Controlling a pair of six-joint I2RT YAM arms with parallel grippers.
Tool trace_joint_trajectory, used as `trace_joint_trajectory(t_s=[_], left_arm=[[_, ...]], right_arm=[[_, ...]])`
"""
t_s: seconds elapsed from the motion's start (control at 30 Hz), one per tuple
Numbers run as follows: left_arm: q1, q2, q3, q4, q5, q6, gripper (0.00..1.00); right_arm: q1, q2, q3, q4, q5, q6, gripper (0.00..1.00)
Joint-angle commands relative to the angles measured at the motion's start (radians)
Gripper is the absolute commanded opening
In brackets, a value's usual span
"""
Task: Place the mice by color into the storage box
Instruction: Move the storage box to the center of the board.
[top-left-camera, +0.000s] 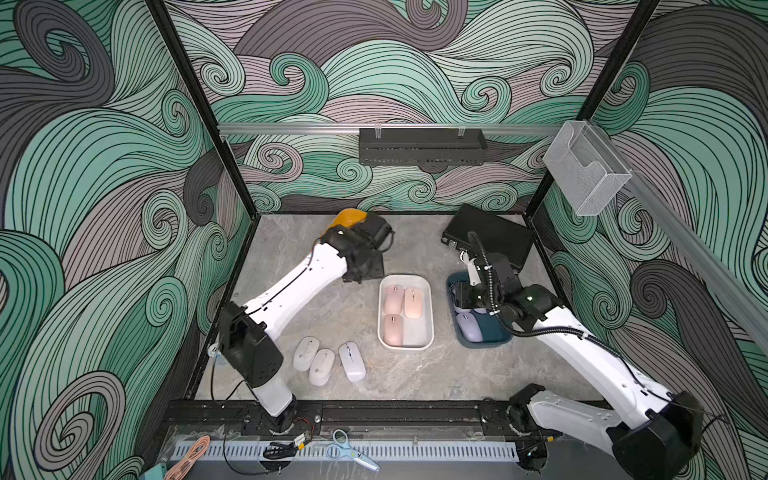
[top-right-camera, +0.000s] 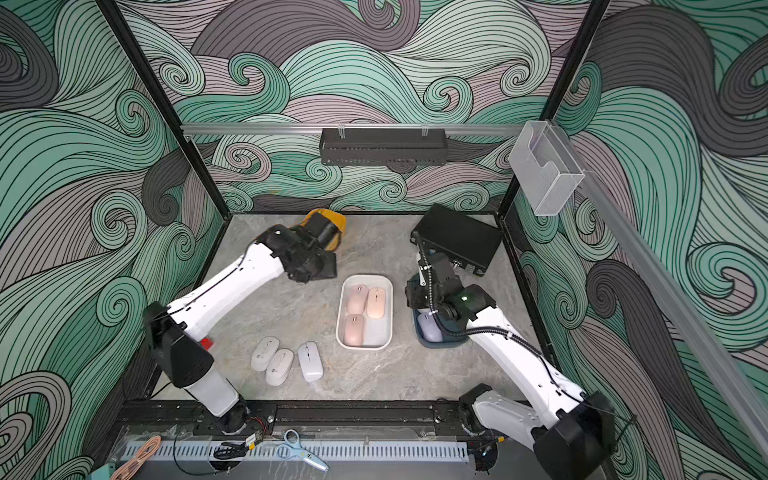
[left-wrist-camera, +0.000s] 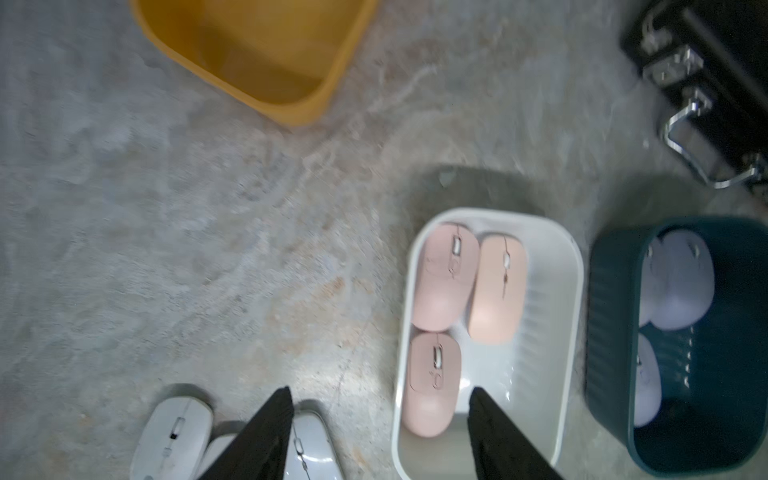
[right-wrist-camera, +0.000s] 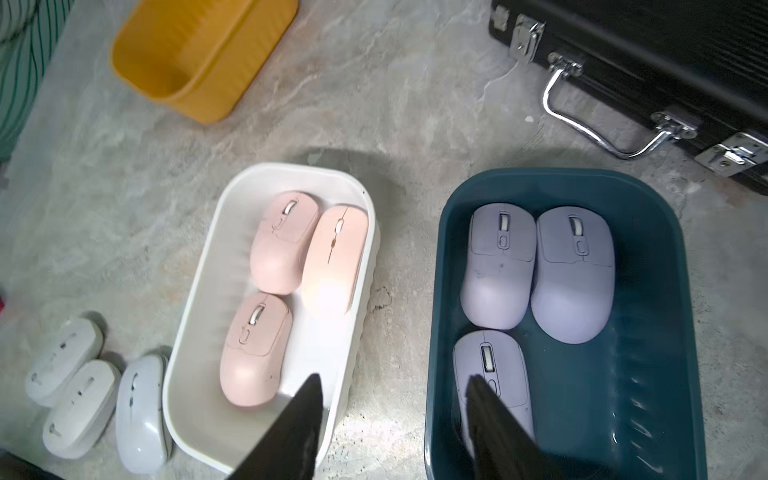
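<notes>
In both top views, three pale pink oval mice (top-left-camera: 393, 300) lay in the white rounded plastic tray (top-left-camera: 405, 277) at the centre of the grey marbled worktop (top-left-camera: 415, 374). At its 3 o'clock the dark teal plastic bin (top-left-camera: 484, 341) held lavender mice (top-left-camera: 468, 326), mostly hidden by your right arm (top-left-camera: 582, 345). Three off-white mice (top-left-camera: 322, 365) sat loose on the worktop at the tray's 7 o'clock, and a mustard-yellow plastic bin (top-left-camera: 351, 215) stood at 11 o'clock.

In the left wrist view, your left end effector (left-wrist-camera: 380, 390) hung partly open with nothing between its fingers, near the off-white mice. The yellow bin looked empty.

In the right wrist view, your right end effector (right-wrist-camera: 394, 377) was parted and gripped nothing, above the tray and teal bin, where all three lavender mice lay. By my judgement two colours were sorted; the off-white three remained, probably for the yellow bin.
</notes>
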Motion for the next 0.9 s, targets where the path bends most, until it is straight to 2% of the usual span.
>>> trace_joint_trajectory(t_s=[0.0,0.03,0.1,0.23,0.33,0.53,0.67,0.87], left_arm=[[0.088,-0.069,-0.034,0.132,0.001,0.124,0.67],[0.114,-0.089,-0.038,0.173,0.0,0.138,0.67],[0.155,-0.113,-0.045,0.237,-0.007,0.16,0.68],[0.208,-0.123,-0.136,0.365,-0.019,0.179,0.69],[0.234,-0.074,-0.175,0.361,0.024,0.178,0.69],[0.272,0.031,-0.076,0.208,0.165,0.182,0.69],[0.286,0.014,-0.113,0.256,0.291,0.17,0.69],[0.297,0.008,-0.121,0.246,0.31,0.18,0.69]], right_arm=[[0.041,0.096,0.062,-0.079,-0.042,-0.012,0.38],[0.047,0.129,0.074,-0.09,-0.049,-0.004,0.34],[0.054,0.175,0.084,-0.088,-0.062,0.008,0.33],[0.056,0.274,0.107,-0.063,-0.088,0.028,0.43],[0.057,0.36,0.151,-0.077,-0.104,0.02,0.45],[0.06,0.459,0.156,-0.066,-0.127,0.045,0.38],[0.066,0.498,0.155,-0.046,-0.105,0.073,0.31],[0.074,0.531,0.161,-0.024,-0.083,0.085,0.21]])
